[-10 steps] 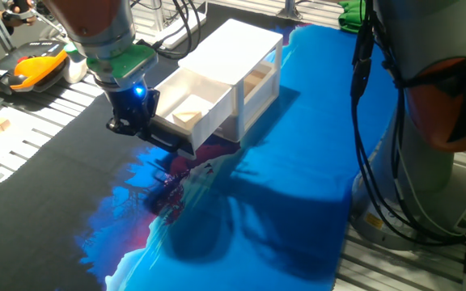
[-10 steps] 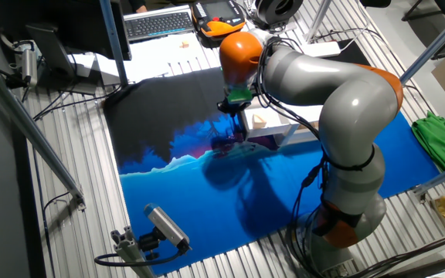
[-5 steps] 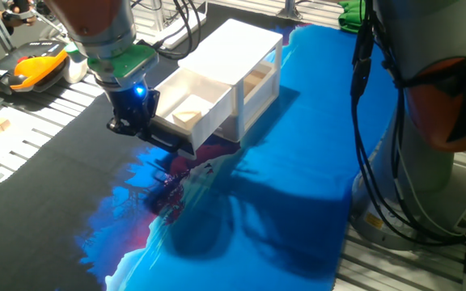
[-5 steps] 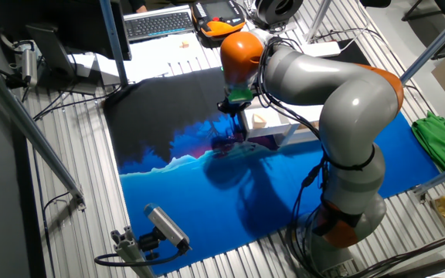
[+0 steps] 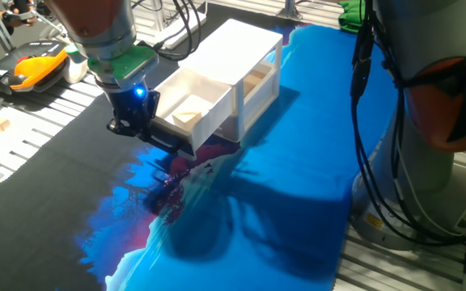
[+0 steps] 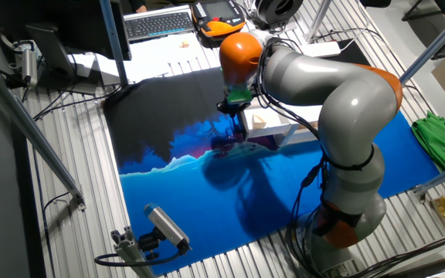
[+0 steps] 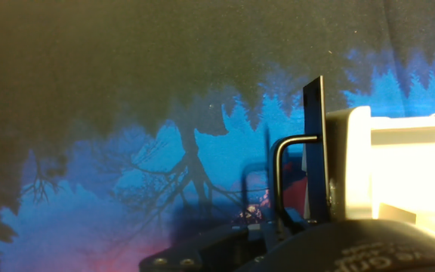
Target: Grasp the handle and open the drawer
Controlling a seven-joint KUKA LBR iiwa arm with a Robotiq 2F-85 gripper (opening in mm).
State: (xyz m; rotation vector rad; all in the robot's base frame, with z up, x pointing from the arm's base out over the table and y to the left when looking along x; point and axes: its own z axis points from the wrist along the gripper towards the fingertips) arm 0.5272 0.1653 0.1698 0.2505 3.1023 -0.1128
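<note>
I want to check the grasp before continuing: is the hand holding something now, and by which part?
The hand sits at the black handle on the front of the pulled-out drawer, near its end. Whether its fingers are really closed on the bar cannot be told.

A matt white plastic drawer (image 5: 191, 109) with a thin black metal-looking handle (image 7: 289, 177) sits on a soft printed cloth (image 5: 281, 202) in blue and black draped over the tabletop.
</note>
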